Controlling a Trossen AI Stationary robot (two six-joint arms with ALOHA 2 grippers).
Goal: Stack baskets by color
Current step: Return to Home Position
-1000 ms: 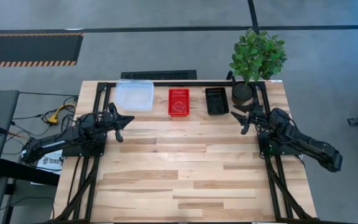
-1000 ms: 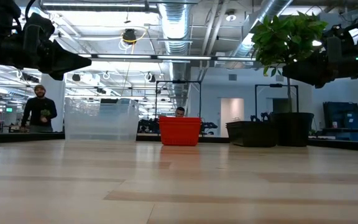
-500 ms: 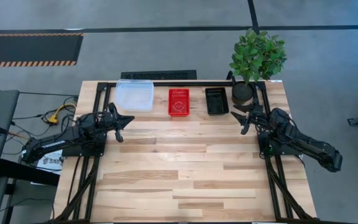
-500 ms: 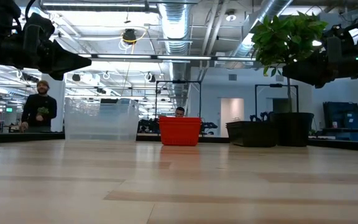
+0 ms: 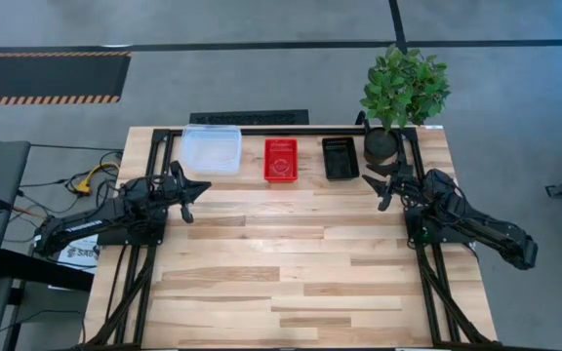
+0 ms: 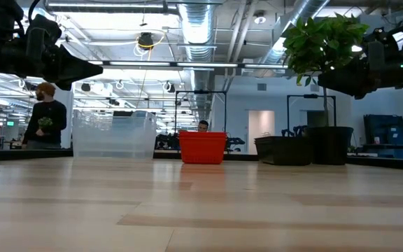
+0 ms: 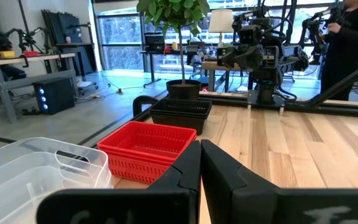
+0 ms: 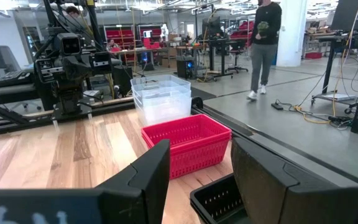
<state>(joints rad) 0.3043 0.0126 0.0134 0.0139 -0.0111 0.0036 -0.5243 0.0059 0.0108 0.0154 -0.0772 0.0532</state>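
Along the far edge of the tabletop (image 5: 291, 263) the baskets stand in three nested piles, side by side with small gaps between them. The clear translucent baskets (image 5: 212, 148) are toward the left arm's side, the red mesh baskets (image 5: 281, 159) sit in the middle, and the black mesh baskets (image 5: 340, 157) are toward the right arm's side. Just beside the black pile, at the far right corner, stands a potted green plant (image 5: 403, 88).

The left pincer (image 7: 200, 148) hangs above the left edge of the tabletop, near the clear pile but apart from it, pointing inward across the wood. Its two dark fingers (image 7: 182, 171) are drawn together with only a thin sliver between them. They hold nothing and touch nothing.

The right pincer (image 8: 199, 149) hangs above the right edge, near the plant pot and the black pile and clear of both. Its fingers (image 8: 148, 177) are partly open, and the red pile shows through the gap farther off. It too is empty and touches nothing.

From table height both arms show raised well above the wood, with the three piles resting flat on it.

In the room beyond the tabletop a person (image 6: 45, 115) in dark clothes stands.
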